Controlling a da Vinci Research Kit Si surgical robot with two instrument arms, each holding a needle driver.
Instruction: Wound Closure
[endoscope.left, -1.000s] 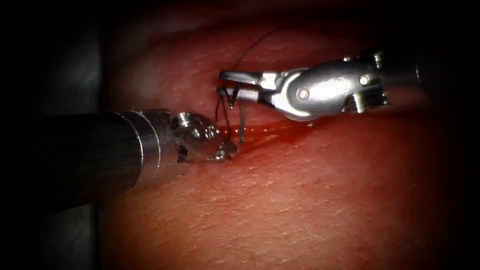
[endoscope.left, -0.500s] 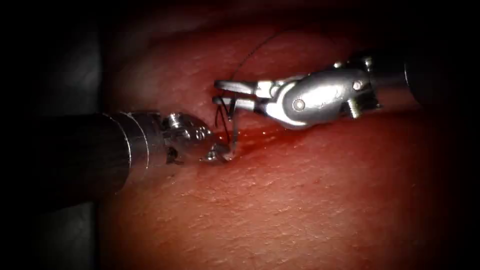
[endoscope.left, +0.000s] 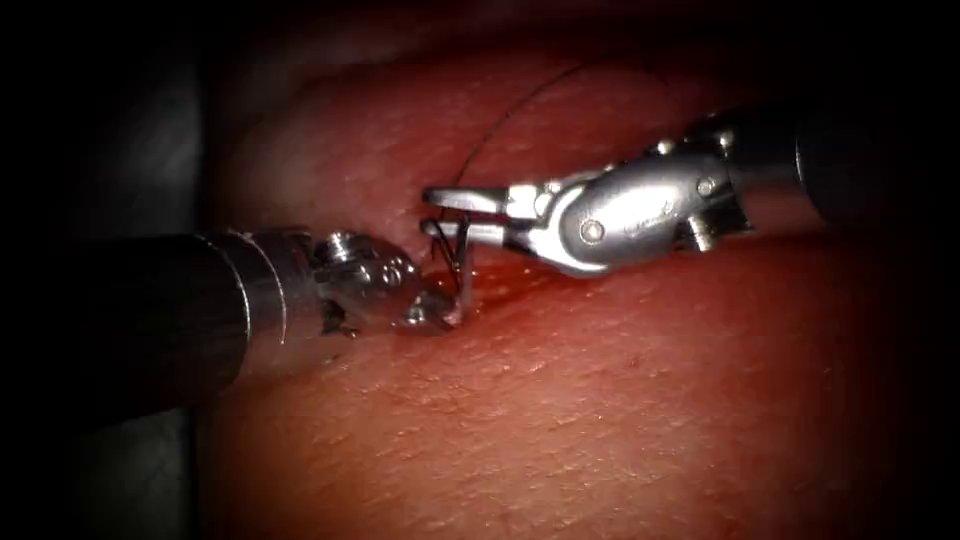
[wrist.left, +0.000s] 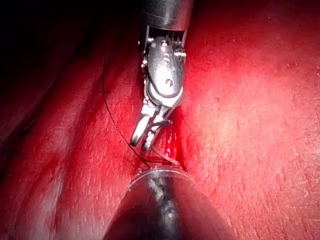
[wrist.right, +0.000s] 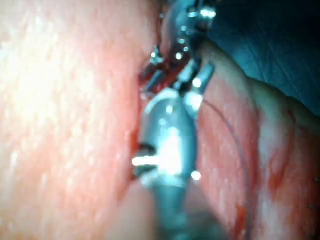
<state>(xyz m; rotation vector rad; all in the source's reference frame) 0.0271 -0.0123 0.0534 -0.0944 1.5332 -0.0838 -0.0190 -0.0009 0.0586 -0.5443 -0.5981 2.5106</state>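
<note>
The left tool (endoscope.left: 437, 308) comes in from the left, its jaws shut low on the curved needle (endoscope.left: 466, 272) at the cut (endoscope.left: 530, 268). The needle stands nearly upright, its lower end at the tissue (endoscope.left: 600, 400) and its upper end beside the lower jaw of the right tool (endoscope.left: 440, 213). Those jaws stand apart, gripping nothing that I can make out. Dark thread (endoscope.left: 500, 125) loops by the lower jaw and runs up and to the right. In the left wrist view the right tool (wrist.left: 141, 142) hangs over the needle (wrist.left: 162, 157), with thread (wrist.left: 107, 105) beside it.
Red fluid (endoscope.left: 505, 268) wets the cut just under the right tool. The left tool's thick dark shaft (endoscope.left: 130, 320) lies across the left side. In the right wrist view the right tool's wrist (wrist.right: 170, 140) is close to the tissue, with thread (wrist.right: 232, 130) curving beside it.
Both tools and the needle have shifted a little to the left. The right tool has also dropped closer to the tissue, tilting its shaft upward at the right.
</note>
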